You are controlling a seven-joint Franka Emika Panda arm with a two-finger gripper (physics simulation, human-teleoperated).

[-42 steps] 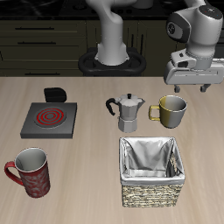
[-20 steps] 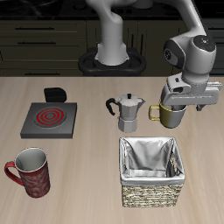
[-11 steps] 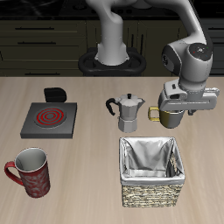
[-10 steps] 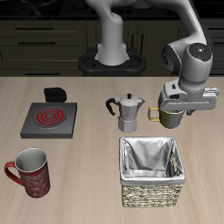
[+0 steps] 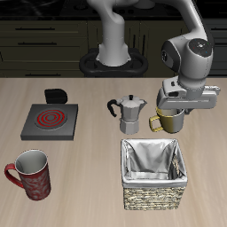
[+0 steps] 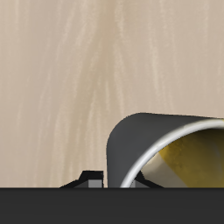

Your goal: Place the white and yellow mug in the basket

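We see a wooden table [image 5: 89, 182] with a robot arm [image 5: 188, 55] reaching over it from the back. The arm ends in a pincer [image 5: 174, 110] that sits right at the rim of the mug [image 5: 169, 120], a pale cream-olive cup with a yellow handle pointing toward the moka pot. The pincer's body covers the mug's top, and we cannot tell whether its fingers are clamped on the rim or merely around it. In the wrist view the mug [image 6: 171, 150] fills the space directly under the pincer, its dark-looking outer wall curving around a yellowish inside, with bare wood grain beyond it.

The basket [image 5: 155, 173], square, woven and lined with pale cloth, stands just in front of the pincer, toward the table's front edge, near the mug but apart from it. A flat grey stove plate [image 5: 50, 121] with a red coil lies well away from the pincer, across the table. A red patterned mug [image 5: 30, 174] stands farther still, near the front edge. The silver moka pot [image 5: 131, 113], with a black handle, stands just beside the pincer and the mug. A small black object [image 5: 56, 94] sits behind the stove plate.
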